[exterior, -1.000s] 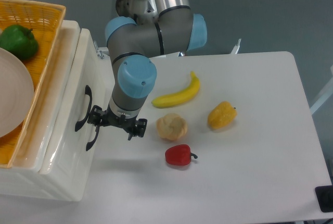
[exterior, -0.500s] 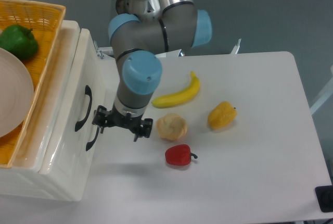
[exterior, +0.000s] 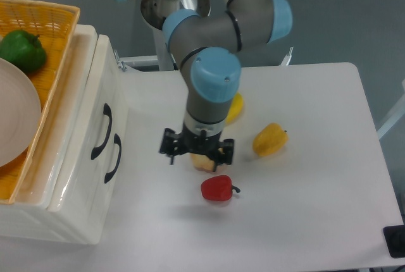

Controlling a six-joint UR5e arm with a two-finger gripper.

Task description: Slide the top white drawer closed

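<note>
End effector (exterior: 196,152) hangs over the white table (exterior: 304,221), pointing down, its black body spread sideways under the arm's blue-capped wrist (exterior: 215,79). How far apart the fingers stand cannot be told from this angle; nothing is seen held in it. Directly under and just behind it lies a pale bread roll (exterior: 204,161), partly covered by the end effector; contact cannot be judged.

Just below the roll, toward the camera, a red bell pepper (exterior: 218,188) rests on the table, stem to the right. To the right of the end effector sits a yellow bell pepper (exterior: 269,140). Behind the arm a small part of a yellow banana (exterior: 235,106) shows, the rest hidden by the wrist.

Table is white and matte with a rounded far corner; grey wall and floor behind it, arm base at the table's far edge.

Well to the left of the end effector stands the cream-white drawer unit. Top white drawer (exterior: 95,88), glossy, flat front with one curved black handle (exterior: 102,131), lies roughly in line with the lower drawer (exterior: 104,190), whose own black handle (exterior: 114,158) sits just beside it. End effector is clear of both handles. On top of the unit, an orange wicker basket (exterior: 54,38) holds a green pepper (exterior: 23,50) and a pale plate (exterior: 16,120).
</note>
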